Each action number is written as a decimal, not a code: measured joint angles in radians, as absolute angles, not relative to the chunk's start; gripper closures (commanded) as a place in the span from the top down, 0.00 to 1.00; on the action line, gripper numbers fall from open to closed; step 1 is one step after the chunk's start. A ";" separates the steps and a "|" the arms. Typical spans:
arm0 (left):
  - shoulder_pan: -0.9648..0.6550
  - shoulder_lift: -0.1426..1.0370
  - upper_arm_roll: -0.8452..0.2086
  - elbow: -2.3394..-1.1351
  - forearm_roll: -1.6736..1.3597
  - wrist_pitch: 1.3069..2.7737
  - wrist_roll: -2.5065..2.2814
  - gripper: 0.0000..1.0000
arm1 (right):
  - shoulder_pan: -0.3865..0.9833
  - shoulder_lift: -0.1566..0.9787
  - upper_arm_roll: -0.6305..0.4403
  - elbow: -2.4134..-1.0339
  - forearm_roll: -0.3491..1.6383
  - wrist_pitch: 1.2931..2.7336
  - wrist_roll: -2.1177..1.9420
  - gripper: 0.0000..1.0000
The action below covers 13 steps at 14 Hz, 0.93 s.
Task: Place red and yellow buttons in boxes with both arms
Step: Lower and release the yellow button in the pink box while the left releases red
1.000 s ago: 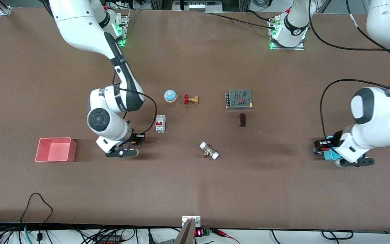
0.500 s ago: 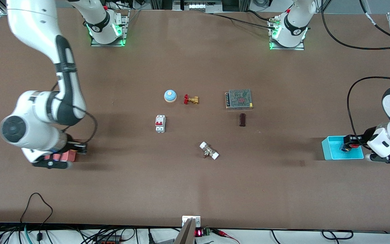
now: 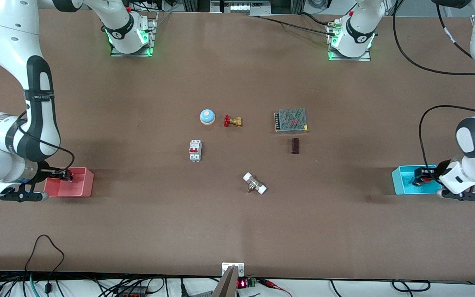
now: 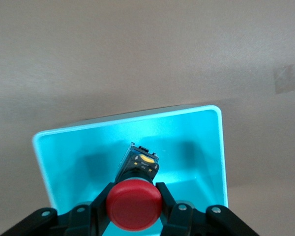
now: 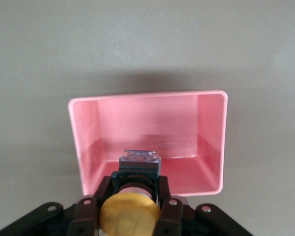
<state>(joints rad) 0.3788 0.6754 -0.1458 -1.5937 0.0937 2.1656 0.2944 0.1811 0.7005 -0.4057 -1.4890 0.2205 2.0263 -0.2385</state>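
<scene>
My left gripper point(image 3: 424, 175) is shut on the red button point(image 4: 133, 205) and holds it over the cyan box point(image 3: 404, 185), which also shows in the left wrist view point(image 4: 64, 157). In the front view the red button point(image 3: 426, 178) shows as a small red spot at the fingers. My right gripper point(image 3: 65, 175) is shut on the yellow button point(image 5: 129, 214) and holds it over the pink box point(image 3: 78, 185), which also shows in the right wrist view point(image 5: 152, 123). Both boxes look empty inside.
Mid-table lie a blue dome point(image 3: 207, 116), a brass valve with red handwheel point(image 3: 232, 121), a white breaker point(image 3: 195, 150), a metal mesh unit point(image 3: 291, 120), a dark block point(image 3: 295, 145) and a white-ended fitting point(image 3: 255, 183).
Both arms swung outward with their buttons. The right gripper moved from mid-table to over the pink box; the left arm drew toward its end, uncovering the cyan box, its gripper staying over it.
</scene>
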 measured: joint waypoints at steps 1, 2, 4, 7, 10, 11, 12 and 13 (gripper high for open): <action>0.378 0.684 -0.147 -1.594 0.094 2.169 0.294 0.50 | 0.181 0.711 -0.405 -1.489 0.220 2.040 -0.244 0.11; 0.377 0.686 -0.149 -1.593 0.094 2.170 0.295 0.62 | 0.181 0.720 -0.402 -1.489 0.220 2.049 -0.248 0.11; 0.376 0.686 -0.151 -1.587 0.094 2.170 0.296 0.79 | 0.182 0.732 -0.400 -1.489 0.220 2.058 -0.260 0.11; 0.373 0.681 -0.154 -1.570 0.095 2.171 0.296 0.92 | 0.182 0.749 -0.400 -1.489 0.220 2.089 -0.281 0.11; 0.362 0.651 -0.163 -1.556 0.095 2.171 0.295 1.00 | 0.178 0.765 -0.400 -1.489 0.220 2.115 -0.291 0.12; 0.356 0.635 -0.166 -1.554 0.095 2.171 0.286 1.00 | 0.175 0.770 -0.400 -1.489 0.220 2.122 -0.293 0.12; 0.346 0.615 -0.171 -1.553 0.095 2.171 0.268 1.00 | 0.172 0.773 -0.400 -1.489 0.221 2.130 -0.297 0.13; 0.332 0.596 -0.173 -1.554 0.095 2.169 0.237 1.00 | 0.169 0.777 -0.400 -1.489 0.221 2.135 -0.302 0.13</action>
<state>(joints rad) 0.3317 0.5961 -0.1735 -1.5535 0.0950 2.1686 0.2371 0.1695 0.7768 -0.3997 -1.4889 0.2211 2.1349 -0.3018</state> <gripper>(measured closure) 0.000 0.586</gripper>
